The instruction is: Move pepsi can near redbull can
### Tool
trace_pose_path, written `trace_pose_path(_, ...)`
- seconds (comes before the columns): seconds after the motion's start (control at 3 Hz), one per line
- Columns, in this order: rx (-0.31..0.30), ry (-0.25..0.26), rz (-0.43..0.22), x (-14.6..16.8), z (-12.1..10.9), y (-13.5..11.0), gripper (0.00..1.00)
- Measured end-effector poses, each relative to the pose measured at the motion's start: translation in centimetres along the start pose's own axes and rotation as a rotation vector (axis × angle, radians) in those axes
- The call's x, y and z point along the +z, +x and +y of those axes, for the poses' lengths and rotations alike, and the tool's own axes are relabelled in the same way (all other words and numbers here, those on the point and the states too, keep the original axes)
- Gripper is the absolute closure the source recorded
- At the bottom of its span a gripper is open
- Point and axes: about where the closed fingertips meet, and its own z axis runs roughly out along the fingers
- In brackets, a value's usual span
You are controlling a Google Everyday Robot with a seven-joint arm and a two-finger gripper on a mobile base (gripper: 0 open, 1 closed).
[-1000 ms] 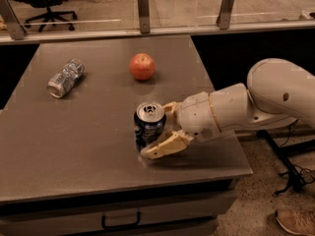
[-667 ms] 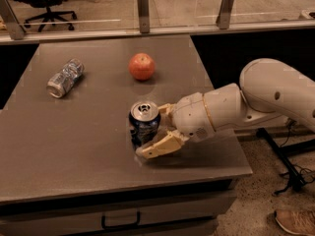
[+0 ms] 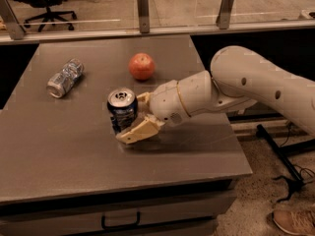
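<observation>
Carrying step: pepsi can (image 3: 122, 113) to be brought near redbull can (image 3: 65, 77).

Item, gripper (image 3: 130, 118): fingers (image 3: 139, 132) clamped on the pepsi can's lower body, one on the camera side, the other showing behind the can by its rim. The can stands upright between the fingers with its silver top showing. Whether its base rests on the tabletop (image 3: 59, 161) cannot be told.

Item, redbull can: lying on its side, well apart from the fingers, out beyond the fingertips and toward the far edge.

Item, apple (image 3: 141, 66): on the far side of the fingers, near the wrist, not touching anything.

Handling notes (judgement):
- Grip sits low on a fairly tall can, so it may tip; travel is best slow and level.
- Best path runs straight out ahead of the fingertips, bending toward the far edge only once clear of the apple.
- Stop short of the lying can, since a nudge would likely roll it.
- Set the base flat before the fingers let go.

Item, arm (image 3: 256, 90): enters from behind the fingers, low over the tabletop, wrist roughly level, bulky forearm rising to an elbow past the tabletop's edge.
</observation>
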Motion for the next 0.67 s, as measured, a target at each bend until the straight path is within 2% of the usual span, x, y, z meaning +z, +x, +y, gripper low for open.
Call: trace_pose_path(0.67,0.013,0.066,-0.009,4.5,-6.3,-2.4,1.0)
